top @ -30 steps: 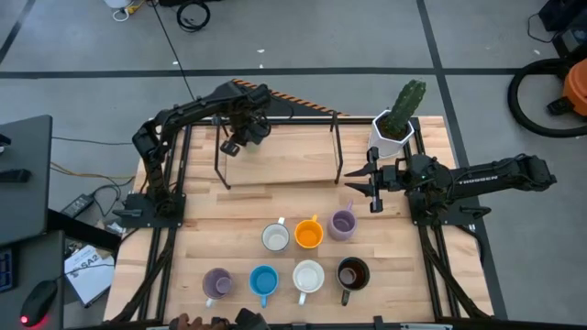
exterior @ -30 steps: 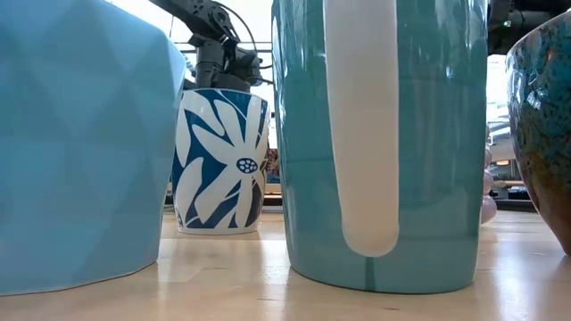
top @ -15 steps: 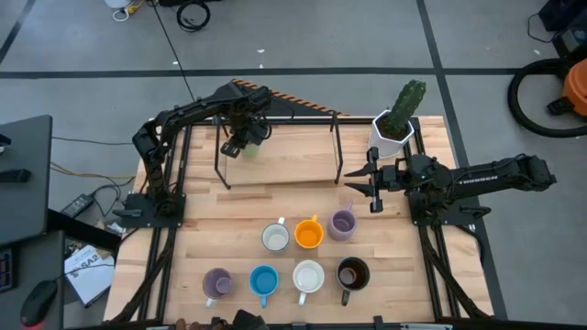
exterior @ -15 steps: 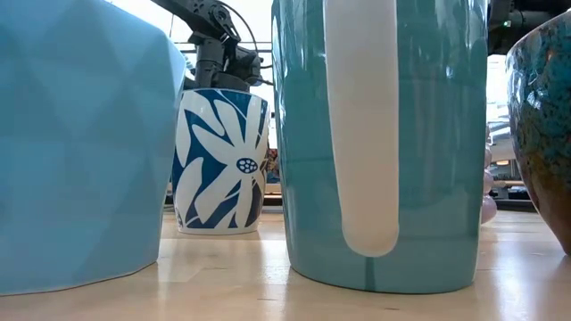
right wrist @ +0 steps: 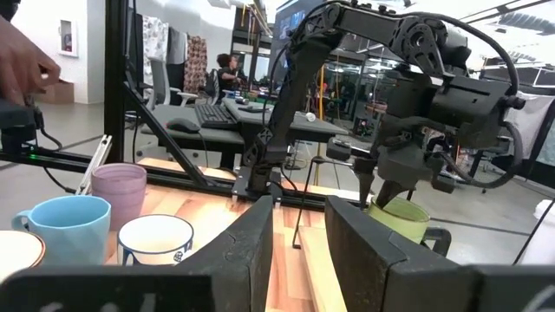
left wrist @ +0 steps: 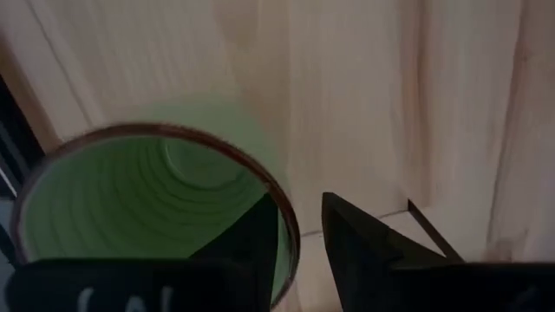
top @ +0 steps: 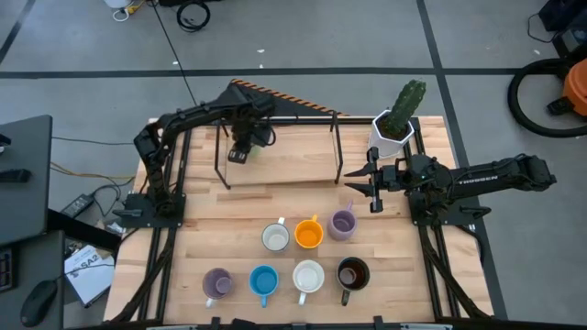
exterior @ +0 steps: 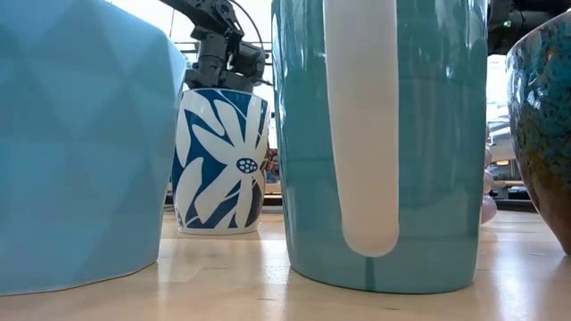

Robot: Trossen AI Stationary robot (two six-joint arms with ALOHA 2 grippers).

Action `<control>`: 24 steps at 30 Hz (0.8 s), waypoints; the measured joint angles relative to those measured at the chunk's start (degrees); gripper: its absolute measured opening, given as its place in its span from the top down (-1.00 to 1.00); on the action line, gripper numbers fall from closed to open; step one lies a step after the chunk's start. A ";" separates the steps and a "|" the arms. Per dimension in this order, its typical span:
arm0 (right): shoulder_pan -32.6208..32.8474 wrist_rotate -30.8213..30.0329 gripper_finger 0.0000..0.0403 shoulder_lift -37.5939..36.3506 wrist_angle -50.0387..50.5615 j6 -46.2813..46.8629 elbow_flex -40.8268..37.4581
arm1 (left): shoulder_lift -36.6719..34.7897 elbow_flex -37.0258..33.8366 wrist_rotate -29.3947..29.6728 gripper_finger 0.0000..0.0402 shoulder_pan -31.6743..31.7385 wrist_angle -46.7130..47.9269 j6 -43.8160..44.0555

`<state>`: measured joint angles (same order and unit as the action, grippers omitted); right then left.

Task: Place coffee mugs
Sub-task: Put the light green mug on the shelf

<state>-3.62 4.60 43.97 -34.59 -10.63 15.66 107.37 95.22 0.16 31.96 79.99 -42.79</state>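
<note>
Mugs: seven grouped, one green mug point(left wrist: 147, 217) apart.

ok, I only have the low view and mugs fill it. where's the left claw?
Observer: Left claw is over the green mug, which stands on the raised shelf at the table's far side.
Operator: gripping it?
Observer: Doesn't look like it. The left wrist view shows it astride the rim, with a gap between the rim and the outer finger.
Operator: right claw?
Observer: Right claw is open and empty, hovering near the cactus pot.
</note>
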 joint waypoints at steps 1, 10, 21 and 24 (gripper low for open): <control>0.00 0.00 0.43 0.00 0.01 -0.01 0.00 | 0.00 0.00 0.79 0.51 -0.32 0.48 1.43; 0.00 0.00 0.43 0.02 -0.04 -0.02 0.00 | -0.02 4.91 3.63 0.51 -1.83 4.46 11.98; 0.00 0.00 0.43 0.00 -0.04 -0.02 0.00 | -0.11 7.99 4.90 0.47 -1.91 -1.50 41.45; 0.00 0.02 0.43 0.00 -0.04 -0.02 0.00 | -0.11 7.80 4.90 0.37 -1.89 -3.10 46.95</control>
<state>-3.62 4.62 43.97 -34.63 -10.66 15.66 107.26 103.02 5.06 30.06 76.89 4.16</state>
